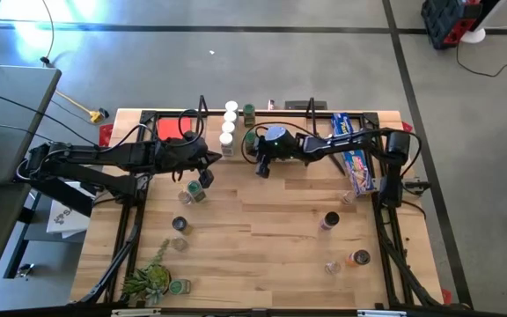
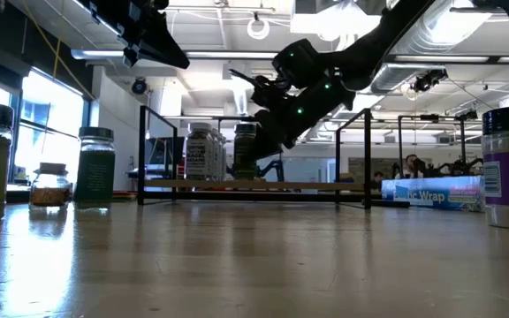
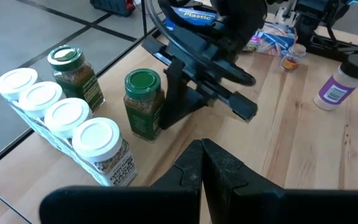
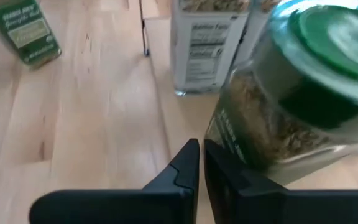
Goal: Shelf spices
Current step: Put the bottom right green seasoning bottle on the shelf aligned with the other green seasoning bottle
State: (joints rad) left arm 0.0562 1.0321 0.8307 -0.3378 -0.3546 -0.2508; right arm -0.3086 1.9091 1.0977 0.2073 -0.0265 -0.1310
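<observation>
Release step on the shelf [image 1: 202, 113]: right tool [image 3: 244, 109] pressed together, empty, just beside green-lidded jar [image 3: 143, 102]. Left tool [image 3: 202, 163] closed, near. Next: retreat, then fetch another jar off the surface [image 1: 262, 229].

White-capped spices [image 1: 229, 123] upright on shelf [image 1: 183, 115]
</observation>
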